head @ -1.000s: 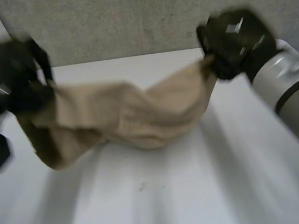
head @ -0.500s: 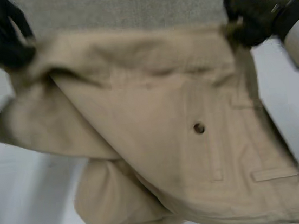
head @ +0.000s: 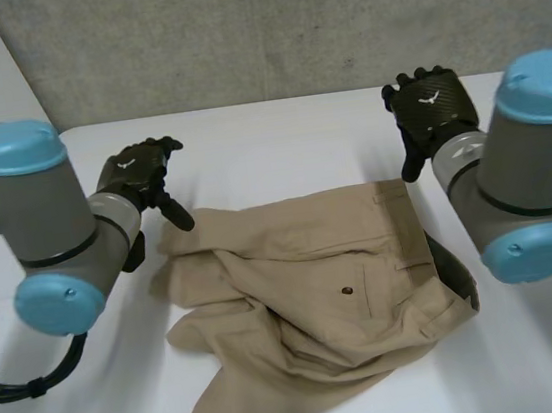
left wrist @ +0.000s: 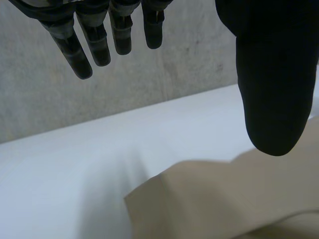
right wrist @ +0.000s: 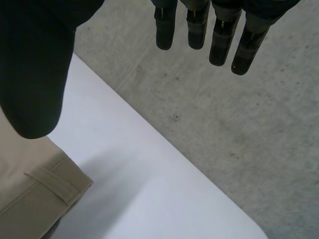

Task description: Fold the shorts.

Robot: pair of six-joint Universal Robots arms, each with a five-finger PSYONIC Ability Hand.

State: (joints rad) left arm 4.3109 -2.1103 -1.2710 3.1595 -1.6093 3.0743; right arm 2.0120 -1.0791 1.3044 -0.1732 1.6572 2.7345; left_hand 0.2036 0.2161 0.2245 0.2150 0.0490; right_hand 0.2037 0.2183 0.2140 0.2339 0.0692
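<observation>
The tan shorts (head: 327, 291) lie rumpled on the white table (head: 277, 136), spread between the two hands and reaching from them back toward the robot.

The left hand (head: 139, 175) hangs over the table at the shorts' corner on its own side and holds nothing. Its fingers are relaxed and its thumb points down close to the cloth. In the left wrist view the fingers (left wrist: 82, 55) are straight and stand wide of the thumb (left wrist: 274, 89), and a bare corner of the cloth lies on the table below them.

The right hand (head: 431, 112) is raised at the waistband's far corner and is empty too, its straight fingers set well apart from its thumb. In the right wrist view that corner, with a belt loop (right wrist: 52, 183), lies near the thumb. I cannot tell whether they touch.

A dark button (head: 348, 289) faces up near the middle of the shorts. A grey concrete wall (head: 264, 27) rises beyond both hands' fingertips.
</observation>
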